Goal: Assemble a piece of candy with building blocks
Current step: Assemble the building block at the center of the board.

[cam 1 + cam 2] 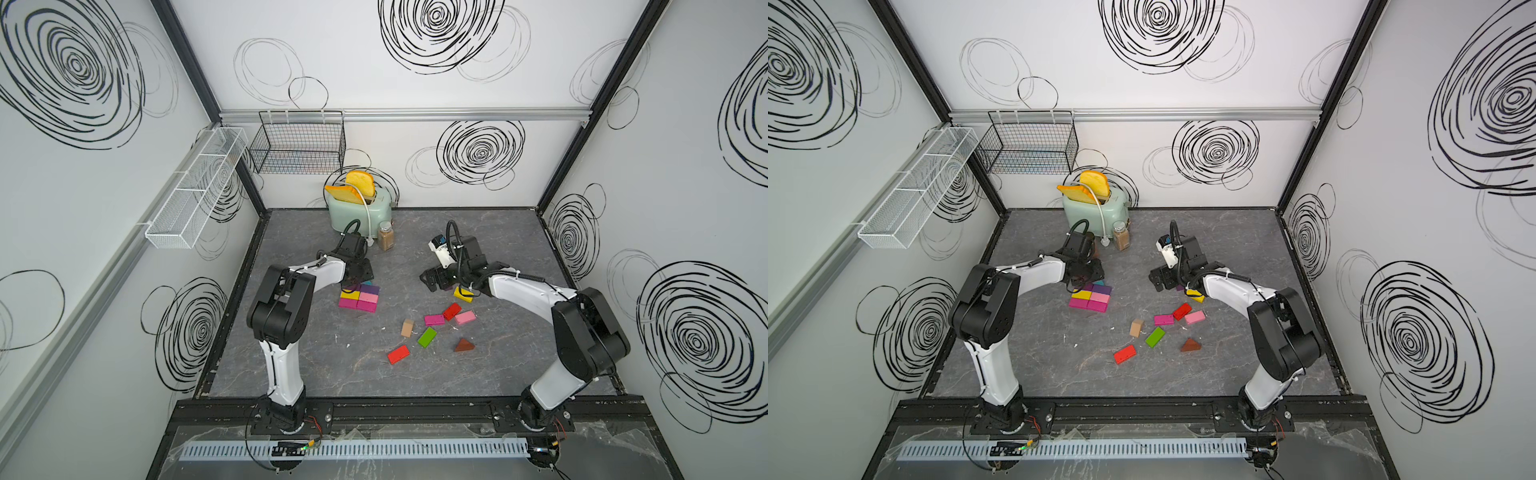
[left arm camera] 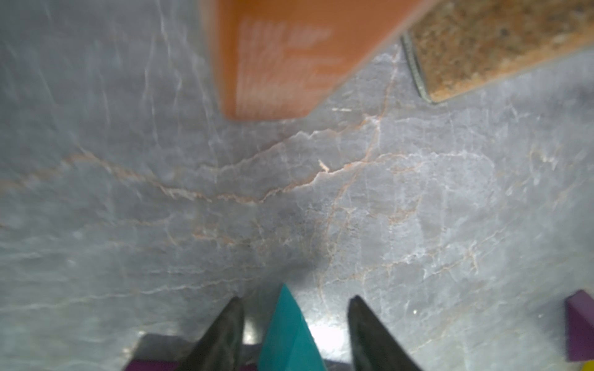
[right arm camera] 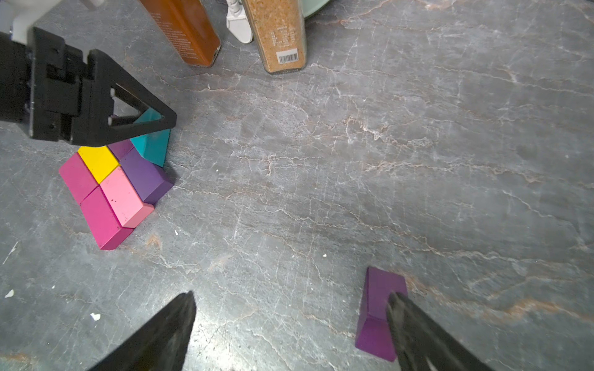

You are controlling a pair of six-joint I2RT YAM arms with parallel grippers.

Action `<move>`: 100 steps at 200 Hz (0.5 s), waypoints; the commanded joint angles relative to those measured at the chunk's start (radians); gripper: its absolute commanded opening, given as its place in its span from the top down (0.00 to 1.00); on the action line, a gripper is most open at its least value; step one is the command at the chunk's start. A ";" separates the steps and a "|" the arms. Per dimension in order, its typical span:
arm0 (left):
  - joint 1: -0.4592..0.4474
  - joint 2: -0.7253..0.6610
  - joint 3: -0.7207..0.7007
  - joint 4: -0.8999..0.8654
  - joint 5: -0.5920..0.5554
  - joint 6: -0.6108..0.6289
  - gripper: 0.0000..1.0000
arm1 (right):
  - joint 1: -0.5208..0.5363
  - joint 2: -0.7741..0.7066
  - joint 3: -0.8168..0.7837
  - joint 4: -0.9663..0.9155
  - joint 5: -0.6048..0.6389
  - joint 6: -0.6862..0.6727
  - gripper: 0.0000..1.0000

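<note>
Overhead, in both top views the left gripper [image 1: 358, 272] hangs over the far edge of a tight cluster [image 1: 360, 297] of magenta, yellow, pink and purple blocks. The cluster sits just left of frame centre, below the toaster [image 1: 359, 210] and a jar [image 1: 385, 237]. The right gripper [image 1: 434, 279] is right of centre, with a yellow block [image 1: 463, 294] just beside its arm. Lower in the frame lie loose blocks [image 1: 427, 337]: two red, a magenta, a pink, a green and a tan, plus a brown triangle [image 1: 464, 345]. From the left wrist, the left fingers stand parted around a teal triangle [image 2: 286, 334]; a clear gap shows on one side, so nothing is gripped. An orange jar [image 2: 289, 57] stands beyond. From the right wrist, the right jaws gape wide and empty, one finger just over a lone purple block [image 3: 381, 289] lying on the table [image 3: 353, 160]. The teal triangle stands up against the cluster's purple blocks.
</note>
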 commanded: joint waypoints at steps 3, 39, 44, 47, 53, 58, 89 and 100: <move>-0.002 -0.041 0.104 -0.109 -0.057 0.169 0.28 | 0.002 -0.036 -0.009 0.009 -0.009 -0.004 0.04; -0.062 -0.056 0.182 -0.309 -0.195 0.359 0.27 | 0.002 -0.064 -0.053 0.012 -0.009 0.010 0.04; -0.065 -0.067 0.176 -0.318 -0.204 0.370 0.27 | 0.002 -0.069 -0.062 0.014 -0.009 0.013 0.03; -0.068 -0.073 0.171 -0.321 -0.209 0.374 0.27 | 0.002 -0.070 -0.065 0.014 -0.009 0.014 0.03; -0.074 -0.087 0.159 -0.327 -0.219 0.383 0.28 | 0.002 -0.074 -0.074 0.014 -0.008 0.014 0.04; -0.079 -0.096 0.150 -0.333 -0.226 0.389 0.28 | 0.002 -0.076 -0.078 0.011 -0.007 0.014 0.03; -0.119 -0.145 0.085 -0.356 -0.269 0.412 0.29 | 0.002 -0.087 -0.083 0.003 0.006 0.008 0.03; -0.127 -0.158 0.069 -0.354 -0.280 0.411 0.29 | 0.001 -0.086 -0.078 0.000 0.006 0.008 0.03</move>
